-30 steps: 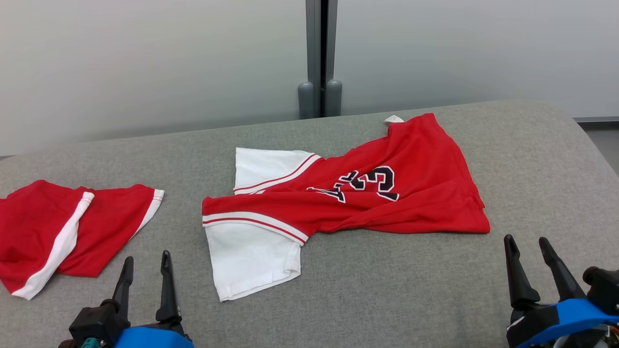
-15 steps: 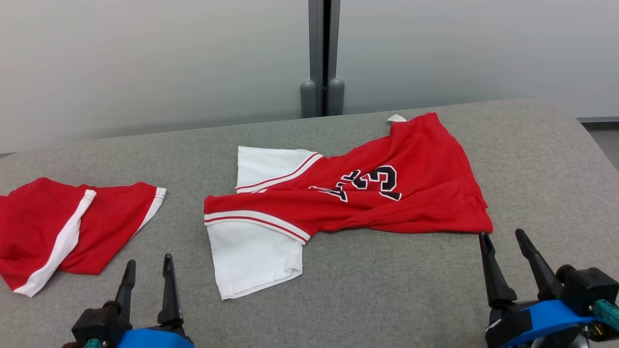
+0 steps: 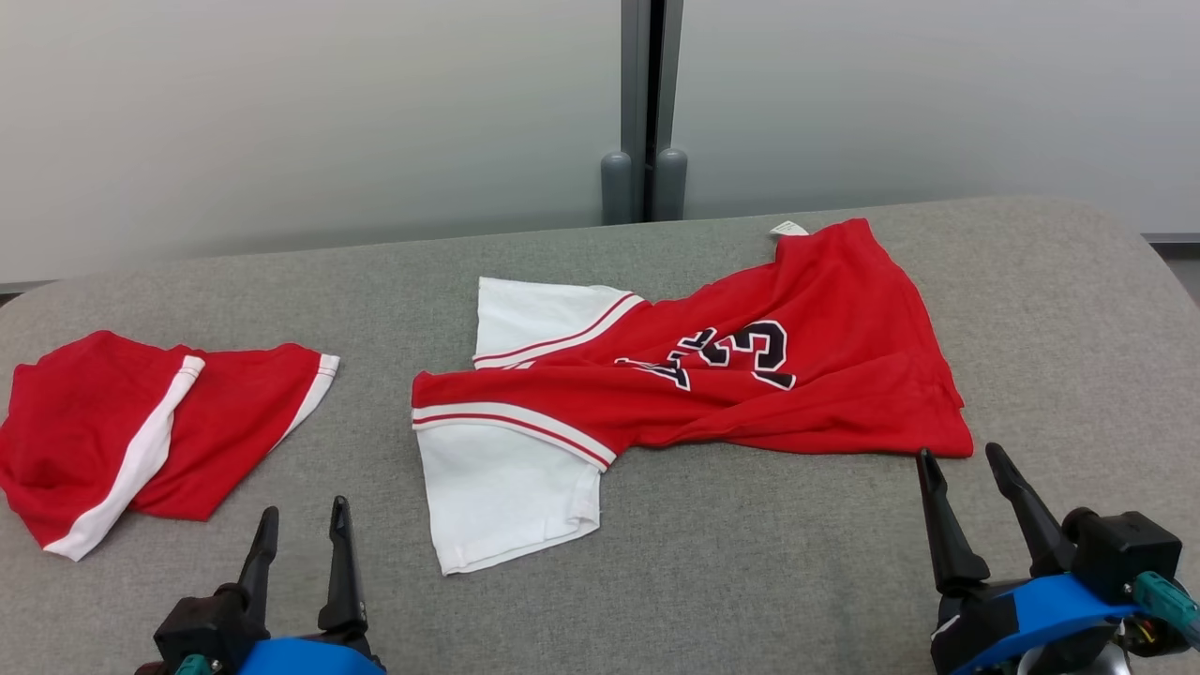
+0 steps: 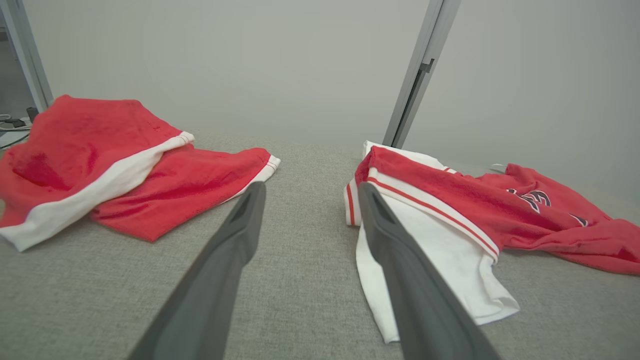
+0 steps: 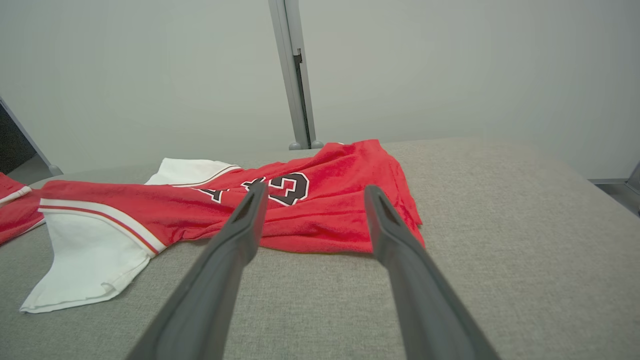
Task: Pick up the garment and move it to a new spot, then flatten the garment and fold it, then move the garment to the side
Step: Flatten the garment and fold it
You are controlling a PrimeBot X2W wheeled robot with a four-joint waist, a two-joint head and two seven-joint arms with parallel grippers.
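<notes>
A red jersey with white sleeves and a dark number lies crumpled on the grey padded table, sleeves to the left; it also appears as the jersey in both wrist views. My right gripper stands open just short of the jersey's near right corner, its fingertips close to the hem, with nothing between them. My left gripper is open too, low at the near left, pointing between the two cloths and touching neither.
A second red garment with white stripes lies bunched at the table's left. A grey post stands behind the far edge against a pale wall. The table's far right corner is rounded, with the floor beyond it.
The head camera has turned a little, shifting the scene right. My right gripper has moved left and forward toward the jersey's near right corner. The left gripper and both cloths stay put.
</notes>
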